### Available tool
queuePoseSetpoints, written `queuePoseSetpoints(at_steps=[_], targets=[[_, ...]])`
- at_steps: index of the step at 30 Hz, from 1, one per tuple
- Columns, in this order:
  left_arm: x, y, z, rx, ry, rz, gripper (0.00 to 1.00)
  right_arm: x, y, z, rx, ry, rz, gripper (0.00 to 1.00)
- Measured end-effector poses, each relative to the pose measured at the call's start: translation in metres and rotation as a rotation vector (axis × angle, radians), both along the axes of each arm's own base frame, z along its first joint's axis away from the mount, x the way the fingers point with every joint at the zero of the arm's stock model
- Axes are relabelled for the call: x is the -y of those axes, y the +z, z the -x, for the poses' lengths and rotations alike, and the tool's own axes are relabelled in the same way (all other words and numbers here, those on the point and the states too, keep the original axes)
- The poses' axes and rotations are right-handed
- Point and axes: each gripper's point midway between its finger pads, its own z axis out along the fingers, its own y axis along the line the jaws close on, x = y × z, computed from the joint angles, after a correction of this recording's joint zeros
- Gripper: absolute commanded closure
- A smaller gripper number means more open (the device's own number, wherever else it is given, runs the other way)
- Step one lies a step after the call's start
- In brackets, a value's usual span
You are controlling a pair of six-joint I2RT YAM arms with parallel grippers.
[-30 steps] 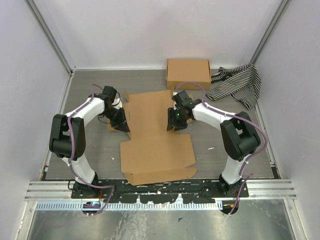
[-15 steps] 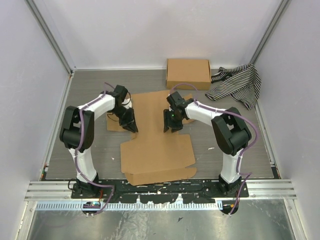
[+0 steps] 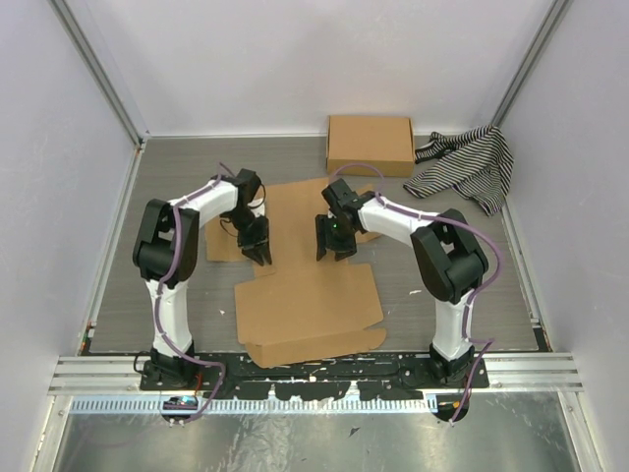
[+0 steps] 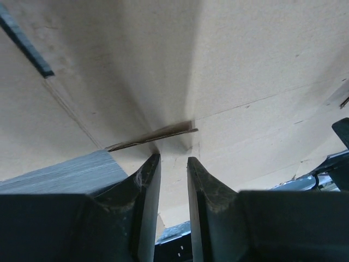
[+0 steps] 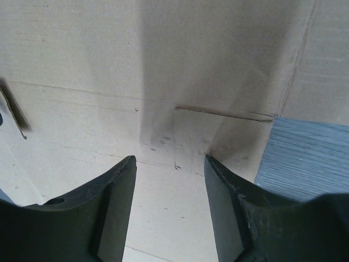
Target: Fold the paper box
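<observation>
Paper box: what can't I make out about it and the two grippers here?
- Top view: the left gripper and right gripper cover their own fingertips, so contact with the paper box is unclear.
- Top view: its creases and tabs are too small to read.
- Wrist views: cardboard runs past the frame edges, so which flap each faces is unclear.

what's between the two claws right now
Only a bare stretch of the flat paper box, nothing on it; the top view shows it between the left claw and right claw.
</observation>
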Motion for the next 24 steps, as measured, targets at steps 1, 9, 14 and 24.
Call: queuePoseSetpoints(at_steps=[1, 9, 14, 24], targets=[[-0.001, 0.001, -0.001, 0.000, -0.006, -0.007, 0.63, 0.000, 0.000, 0.000, -0.003, 0.000, 0.001, 0.41], [-0.004, 0.036, -0.034, 0.106, -0.053, -0.037, 0.61, 0.001, 0.000, -0.001, -0.002, -0.005, 0.014, 0.41], [-0.014, 0.099, -0.093, 0.310, -0.026, -0.066, 0.65, 0.010, 0.007, -0.007, 0.033, -0.028, 0.077, 0.40], [-0.077, 0.112, -0.186, 0.411, 0.182, -0.156, 0.64, 0.034, 0.110, -0.047, 0.296, -0.093, 0.137, 0.39]])
